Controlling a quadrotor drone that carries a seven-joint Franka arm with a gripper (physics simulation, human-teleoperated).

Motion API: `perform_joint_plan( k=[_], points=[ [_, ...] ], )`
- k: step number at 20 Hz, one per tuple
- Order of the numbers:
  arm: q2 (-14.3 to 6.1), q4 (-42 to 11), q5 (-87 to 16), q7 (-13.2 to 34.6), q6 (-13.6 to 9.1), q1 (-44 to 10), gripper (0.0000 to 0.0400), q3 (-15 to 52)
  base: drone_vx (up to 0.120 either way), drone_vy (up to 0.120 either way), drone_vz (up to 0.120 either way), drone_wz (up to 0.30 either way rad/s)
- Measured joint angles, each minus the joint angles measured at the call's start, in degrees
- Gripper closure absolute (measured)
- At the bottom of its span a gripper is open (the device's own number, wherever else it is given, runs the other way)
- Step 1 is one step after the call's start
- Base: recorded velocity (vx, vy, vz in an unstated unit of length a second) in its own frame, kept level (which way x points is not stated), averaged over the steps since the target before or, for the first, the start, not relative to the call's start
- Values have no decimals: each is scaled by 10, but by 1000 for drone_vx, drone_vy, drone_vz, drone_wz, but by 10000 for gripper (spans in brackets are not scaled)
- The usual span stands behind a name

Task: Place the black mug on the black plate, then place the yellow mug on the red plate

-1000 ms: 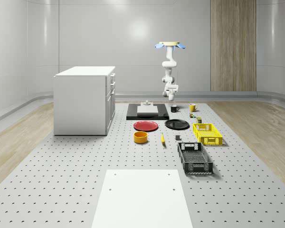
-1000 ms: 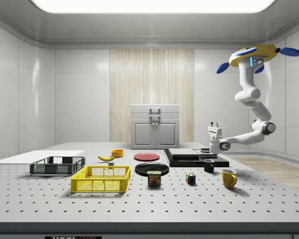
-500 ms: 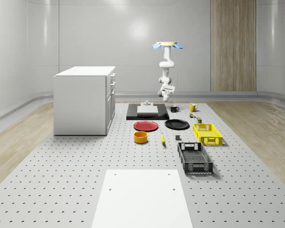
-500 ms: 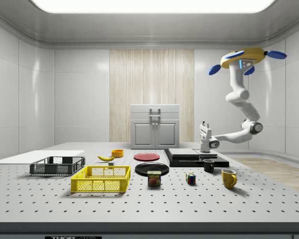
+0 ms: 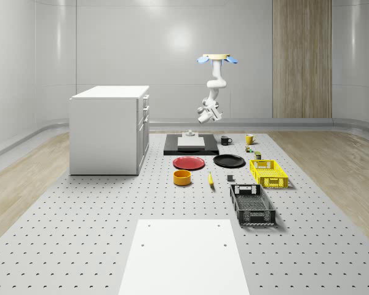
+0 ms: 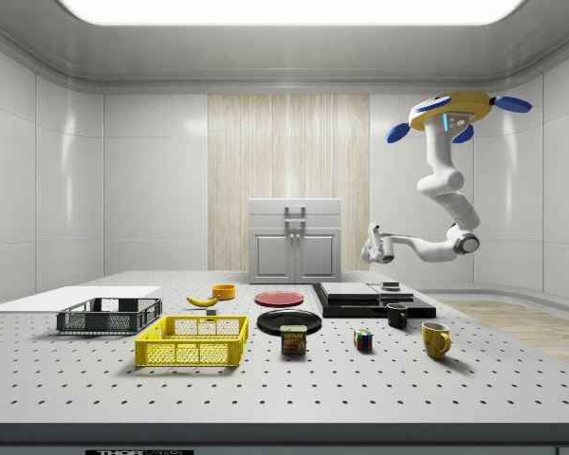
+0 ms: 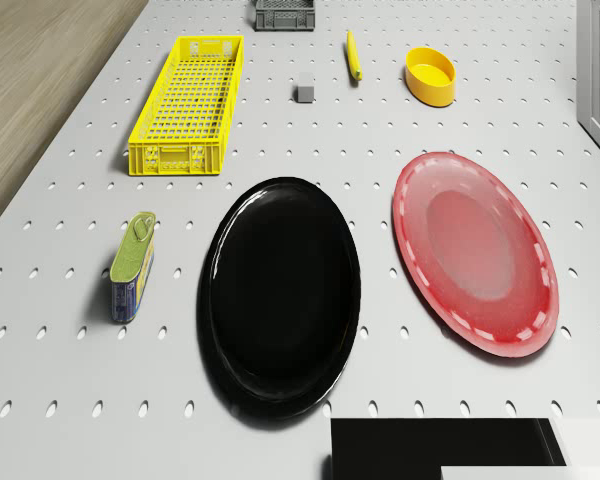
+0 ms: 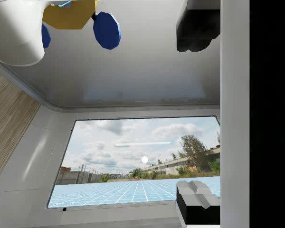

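The black mug (image 5: 226, 140) (image 6: 396, 315) and the yellow mug (image 5: 249, 139) (image 6: 435, 338) stand upright on the table near its far edge. Closer to the camera lie the black plate (image 5: 229, 161) (image 7: 280, 295) and the red plate (image 5: 189, 163) (image 7: 475, 250), side by side and bare. The drone (image 5: 216, 58) (image 6: 450, 109) hovers high above the table's far end. Its arm bends down, and the gripper (image 5: 203, 117) (image 6: 372, 248) (image 8: 197, 118) hangs in the air over the black slab, well above the mugs. It is open and holds nothing.
A white cabinet (image 5: 109, 129) stands at the whole-scene view's left. A black slab (image 5: 190, 144) carries a grey block. A yellow crate (image 5: 268, 173), black crate (image 5: 251, 203), yellow bowl (image 5: 182, 177), banana (image 5: 210, 179), can (image 7: 132, 266) and cube (image 6: 362, 339) lie around.
The gripper has risen from just above the black mug and swung towards the side view's left, over the slab. The drone has drifted the same way. Both mugs stayed put.
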Motion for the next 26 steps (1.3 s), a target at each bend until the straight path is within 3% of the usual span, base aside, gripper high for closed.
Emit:
perform_joint_plan(
  k=[3,5,10,14,17,26],
  points=[
    [-24,-110,-194,58,0,-60,0,109,0,0,-107,0],
    [-41,-182,-321,107,-12,-112,0,174,0,0,-120,0],
    [-79,-294,-542,228,-74,-265,0,288,0,0,-120,0],
    [-106,-324,-620,292,-119,-360,0,338,0,0,-120,0],
    [-122,-332,-646,322,-137,-405,0,360,0,0,-120,0],
    [-160,-337,-661,364,-146,-467,0,392,-93,0,-120,0]
  ],
)
